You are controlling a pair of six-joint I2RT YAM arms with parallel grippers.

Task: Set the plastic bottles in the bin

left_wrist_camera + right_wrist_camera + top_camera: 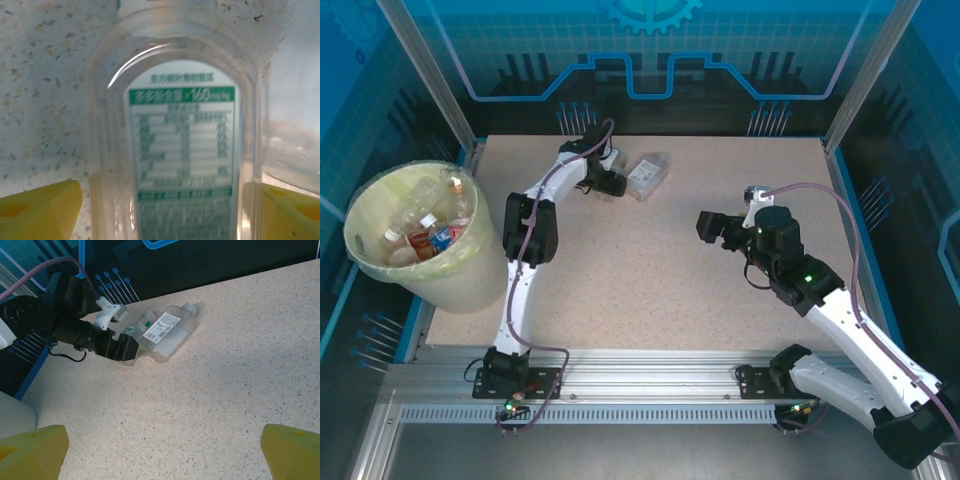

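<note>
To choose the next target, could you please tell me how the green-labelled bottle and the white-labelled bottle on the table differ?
The green-labelled bottle lies between the fingers of the left gripper; the white-labelled bottle lies free beside it. The white-labelled bottle looks wider than the green-labelled bottle. Both are clear plastic and lie near the far edge of the table.

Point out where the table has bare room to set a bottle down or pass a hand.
Bare: the wide middle of the table, between the left arm, the right hand and the near edge; also the far right corner. Crowded: the far edge, where the left hand straddles one of two bottles.
</note>
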